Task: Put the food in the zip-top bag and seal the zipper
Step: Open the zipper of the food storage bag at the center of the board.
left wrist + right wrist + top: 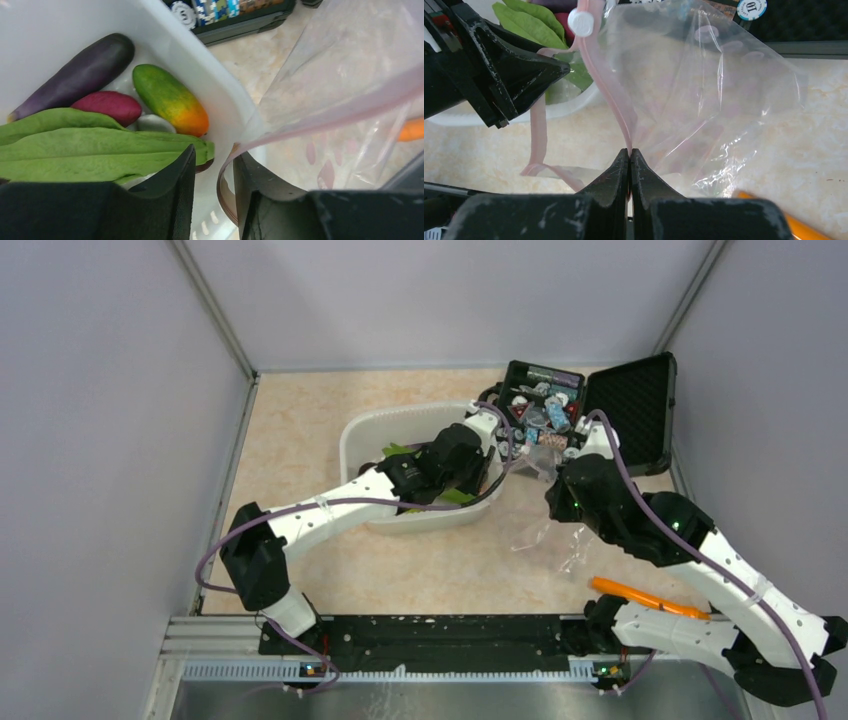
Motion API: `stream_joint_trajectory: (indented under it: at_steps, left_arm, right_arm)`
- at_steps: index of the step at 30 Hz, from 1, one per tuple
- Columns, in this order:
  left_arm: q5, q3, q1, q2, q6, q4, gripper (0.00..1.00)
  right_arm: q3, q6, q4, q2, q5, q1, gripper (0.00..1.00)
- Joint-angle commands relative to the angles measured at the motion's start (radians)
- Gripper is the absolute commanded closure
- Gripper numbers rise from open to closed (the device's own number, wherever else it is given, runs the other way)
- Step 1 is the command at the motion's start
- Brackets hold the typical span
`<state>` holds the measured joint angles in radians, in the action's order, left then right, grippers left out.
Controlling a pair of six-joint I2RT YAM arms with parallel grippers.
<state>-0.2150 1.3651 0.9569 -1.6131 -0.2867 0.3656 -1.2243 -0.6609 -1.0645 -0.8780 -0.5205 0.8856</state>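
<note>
1. the right gripper is clamped tight on the zipper. the pinkish strip is pinched so that the zip-top bag is held up off the table, its mouth turned toward the white tub.
2. the left gripper is seen with jaws apart over the tub's rim. the other lip of the strip is curled into the gap against one finger; whether it is hooked there or only brushing cannot be made out.
3. the mouth is thus spread between the two arms, which is judged to be an opening made for loading.
4. nothing is in the bag yet. the eggplant, a green-orange fruit, a dark red piece and the leafy green are lying in the tub.
5. an orange carrot-like piece is lying on the table beside the right arm.
6. the black case of poker chips is standing open behind the bag, and is judged no part of the job.
</note>
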Motion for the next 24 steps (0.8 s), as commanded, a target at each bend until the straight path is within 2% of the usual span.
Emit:
stream_joint_trajectory:
  at_steps: [1,6,8,15,22,24]
  left_arm:
    - [0.142,-0.014,-0.004,0.045,0.004,-0.113,0.62]
    - [0.185,-0.011,-0.007,0.049,-0.003,-0.116,0.53]
    - [0.197,-0.007,-0.013,0.049,-0.001,-0.103,0.43]
    - [0.28,-0.024,-0.028,0.097,0.013,-0.09,0.29]
    - [0.38,-0.083,-0.047,0.172,0.031,-0.104,0.02]
    - [0.396,-0.124,-0.056,0.2,0.037,-0.148,0.01]
  right_arm:
    - [0.043,0.007,0.072,-0.009,0.014,-0.008,1.0]
    - [0.081,-0.006,0.141,-0.055,-0.02,-0.008,1.0]
    - [0.085,-0.005,0.151,-0.07,-0.035,-0.007,1.0]
    - [0.102,-0.009,0.197,-0.083,-0.039,-0.008,1.0]
    - [0.109,-0.011,0.21,-0.096,-0.045,-0.008,1.0]
    - [0.111,-0.01,0.215,-0.102,-0.046,-0.008,1.0]
